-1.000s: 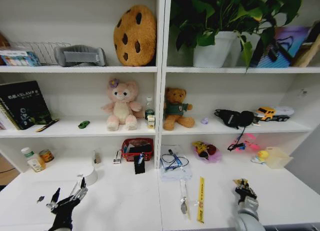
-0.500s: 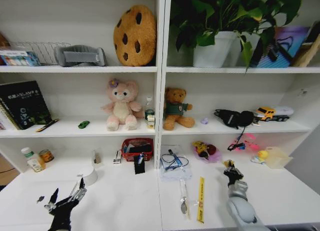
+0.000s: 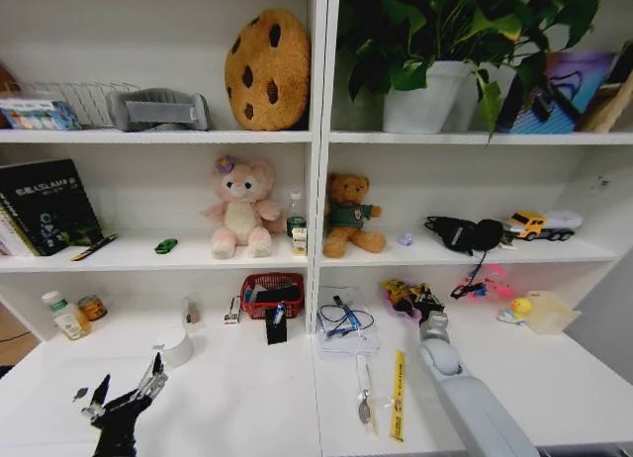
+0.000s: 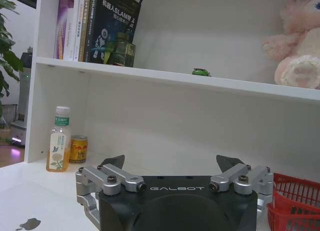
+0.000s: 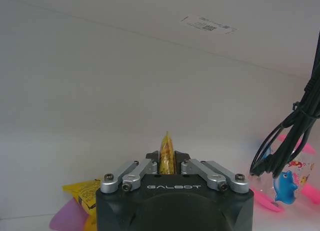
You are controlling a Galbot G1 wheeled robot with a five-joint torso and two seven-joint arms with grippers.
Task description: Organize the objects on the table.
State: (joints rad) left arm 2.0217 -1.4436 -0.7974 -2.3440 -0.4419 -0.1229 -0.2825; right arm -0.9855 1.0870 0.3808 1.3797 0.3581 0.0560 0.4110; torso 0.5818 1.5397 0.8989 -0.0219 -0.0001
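Nearest to you, the left gripper [image 3: 124,395] hovers high over the front left of the white table [image 3: 237,398], its black fingers spread wide apart with nothing between them. From its wrist view, the metal linkages fan outward, and a white-capped bottle [image 4: 58,139] stands just beside a small yellow can [image 4: 78,149] against the back wall.

Your right arm stretches forward across the table, a smooth grey limb ending at the right gripper [image 3: 423,304], which sits at the pink plate [image 3: 413,306] near the back. In its wrist view the fingers are pinched together on a thin yellow wrapped item [image 5: 166,155]; what it is cannot be told.

Between the arms, a flat yellow ruler [image 3: 398,381] lies lengthwise on the table, near a wrapped spoon beside it. Farther back stand a white cup [image 3: 178,347], a red mesh basket [image 3: 272,292] and a clear pouch holding blue cable [image 3: 346,323].

On the shelf above, a tiny green toy car [image 3: 165,245] rests near a pink plush [image 3: 238,208].
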